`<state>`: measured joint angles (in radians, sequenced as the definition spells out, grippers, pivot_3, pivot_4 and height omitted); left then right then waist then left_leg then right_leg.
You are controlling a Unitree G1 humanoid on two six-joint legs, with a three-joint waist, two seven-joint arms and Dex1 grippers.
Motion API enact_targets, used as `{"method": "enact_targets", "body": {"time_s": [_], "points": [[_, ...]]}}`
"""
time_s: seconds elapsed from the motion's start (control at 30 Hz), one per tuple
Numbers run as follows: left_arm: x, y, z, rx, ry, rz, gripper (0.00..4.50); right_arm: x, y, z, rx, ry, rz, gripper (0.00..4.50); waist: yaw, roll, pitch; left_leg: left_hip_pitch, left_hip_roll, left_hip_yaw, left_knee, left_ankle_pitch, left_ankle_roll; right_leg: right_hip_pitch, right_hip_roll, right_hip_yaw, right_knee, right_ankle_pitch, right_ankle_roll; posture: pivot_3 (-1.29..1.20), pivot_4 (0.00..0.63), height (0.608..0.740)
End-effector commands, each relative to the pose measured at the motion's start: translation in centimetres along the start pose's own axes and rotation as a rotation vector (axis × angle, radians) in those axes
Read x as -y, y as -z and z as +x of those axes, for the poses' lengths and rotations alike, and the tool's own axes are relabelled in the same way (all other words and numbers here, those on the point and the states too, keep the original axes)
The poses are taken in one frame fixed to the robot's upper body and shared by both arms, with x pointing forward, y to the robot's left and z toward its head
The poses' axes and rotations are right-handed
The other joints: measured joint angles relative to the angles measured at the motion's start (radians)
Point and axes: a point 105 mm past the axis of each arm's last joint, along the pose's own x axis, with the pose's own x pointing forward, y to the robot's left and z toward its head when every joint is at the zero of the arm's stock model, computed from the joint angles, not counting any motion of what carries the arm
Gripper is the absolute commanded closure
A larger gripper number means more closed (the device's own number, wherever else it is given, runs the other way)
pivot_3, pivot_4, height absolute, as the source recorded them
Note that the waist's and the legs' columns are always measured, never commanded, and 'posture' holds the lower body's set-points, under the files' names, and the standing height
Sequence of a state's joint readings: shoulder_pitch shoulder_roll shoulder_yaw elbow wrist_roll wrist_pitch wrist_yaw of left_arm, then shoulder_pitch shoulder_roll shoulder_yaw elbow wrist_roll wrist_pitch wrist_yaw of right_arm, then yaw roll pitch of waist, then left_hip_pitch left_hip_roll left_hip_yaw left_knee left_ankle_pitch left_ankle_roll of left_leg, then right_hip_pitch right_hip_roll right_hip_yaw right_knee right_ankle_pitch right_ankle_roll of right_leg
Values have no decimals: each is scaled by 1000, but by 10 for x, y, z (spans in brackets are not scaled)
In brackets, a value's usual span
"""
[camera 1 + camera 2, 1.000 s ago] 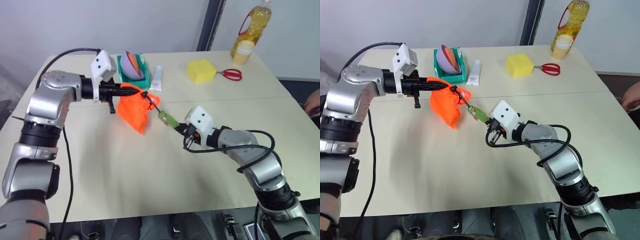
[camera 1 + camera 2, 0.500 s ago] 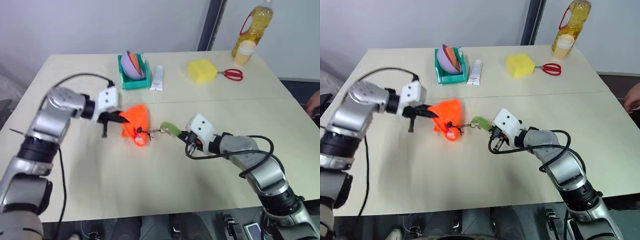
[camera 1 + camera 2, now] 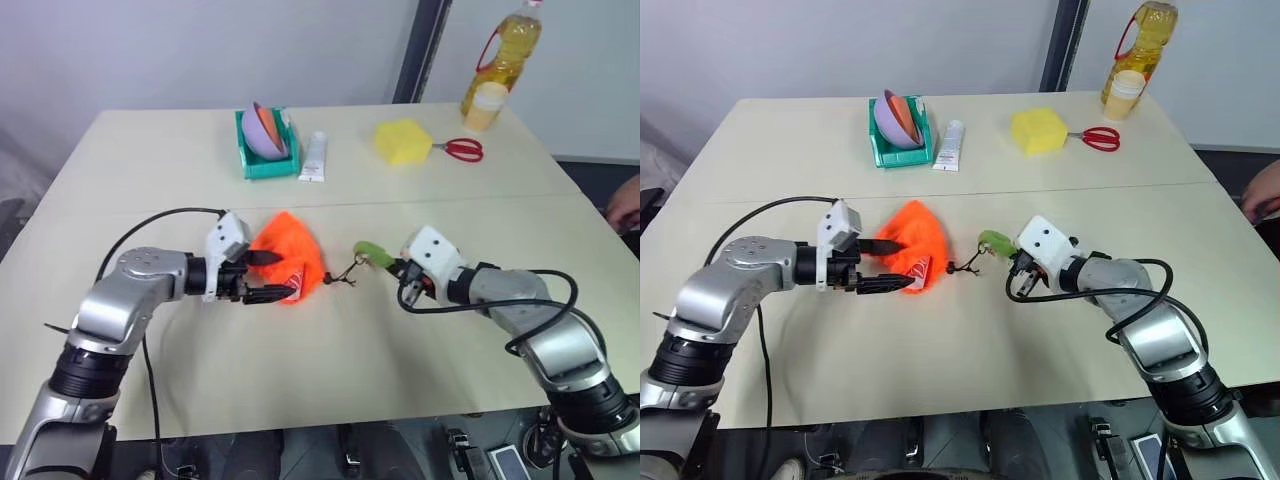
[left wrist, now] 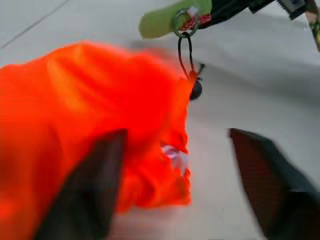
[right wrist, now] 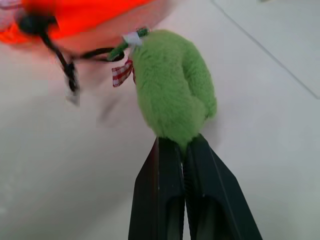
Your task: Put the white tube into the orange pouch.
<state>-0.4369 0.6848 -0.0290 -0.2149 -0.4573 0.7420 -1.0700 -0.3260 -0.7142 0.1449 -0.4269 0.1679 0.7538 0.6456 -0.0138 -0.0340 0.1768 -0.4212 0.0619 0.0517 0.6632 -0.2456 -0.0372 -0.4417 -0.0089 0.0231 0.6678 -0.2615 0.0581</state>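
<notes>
A pale beige worktop (image 3: 330, 370) stands in two slabs, a seam running across between them. Behind it rises a plain grey wall (image 3: 200, 50) with a dark upright post (image 3: 420, 45). Light is even and soft.

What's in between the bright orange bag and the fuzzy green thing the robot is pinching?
A thin black cord with a small black bead runs from the bright orange fabric pouch to the fuzzy green charm, clearest in the left wrist view.
</notes>
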Motion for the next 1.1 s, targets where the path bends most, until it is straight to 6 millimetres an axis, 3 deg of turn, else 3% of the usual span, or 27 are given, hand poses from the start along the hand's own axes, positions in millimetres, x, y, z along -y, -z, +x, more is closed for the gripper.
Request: {"method": "enact_targets", "body": {"time_s": [0.03, 0.13, 0.2, 0.37, 0.5, 0.67, 0.9, 1.1], "points": [[-2, -24, -12, 69, -30, 58, 602, 19, -8, -14, 31, 65, -45, 4500, 2, 0, 0, 0, 0, 0, 0, 0, 0, 0, 0, 0, 0, 0, 0, 0, 150, 726], [-4, -36, -7, 108, -2, 42, 602, 25, -9, -22, 31, 69, -60, 4500, 7, 0, 0, 0, -1, 0, 0, 0, 0, 1, -1, 0, 0, 0, 0, 0, 150, 726], [-1, -47, -2, 148, 60, 40, 16, 28, -9, -25, 26, 70, -72, 4500, 5, 0, 0, 0, -1, 0, 1, 0, 0, 1, -1, 0, -1, 0, 0, 0, 150, 726], [4, -57, 35, 75, 159, 231, 16, 36, -3, -37, -12, 90, -95, 4500, 7, 0, 0, 0, -2, -1, 1, 0, 0, 2, -1, 0, -1, 0, 0, 0, 150, 726], [6, -64, 62, 72, 243, 275, 16, 50, 3, -48, -52, 163, -111, 4500, 3, 0, 0, 0, -3, 0, 1, 0, 0, 2, -1, 0, -1, 0, 0, 0, 150, 726], [8, -58, 84, 29, 300, 335, 16, 63, 11, -61, -104, 254, -128, 4500, 2, 0, 0, 0, -3, -1, 1, 0, 0, 2, -1, 0, -1, 0, 1, 0, 150, 726], [0, -55, 116, -19, 243, 506, 16, 49, 7, -58, -85, 229, -140, 4500, 3, 0, 0, 0, -3, -1, 1, 0, 0, 2, -1, 0, -1, 0, 1, 0, 150, 726], [-2, -60, 130, -4, 211, 506, 16, 43, 1, -51, -57, 210, -135, 4500, 2, 0, 0, 0, -3, -1, 1, 0, 0, 2, -1, 0, -1, 1, 1, 0, 150, 726]]}}
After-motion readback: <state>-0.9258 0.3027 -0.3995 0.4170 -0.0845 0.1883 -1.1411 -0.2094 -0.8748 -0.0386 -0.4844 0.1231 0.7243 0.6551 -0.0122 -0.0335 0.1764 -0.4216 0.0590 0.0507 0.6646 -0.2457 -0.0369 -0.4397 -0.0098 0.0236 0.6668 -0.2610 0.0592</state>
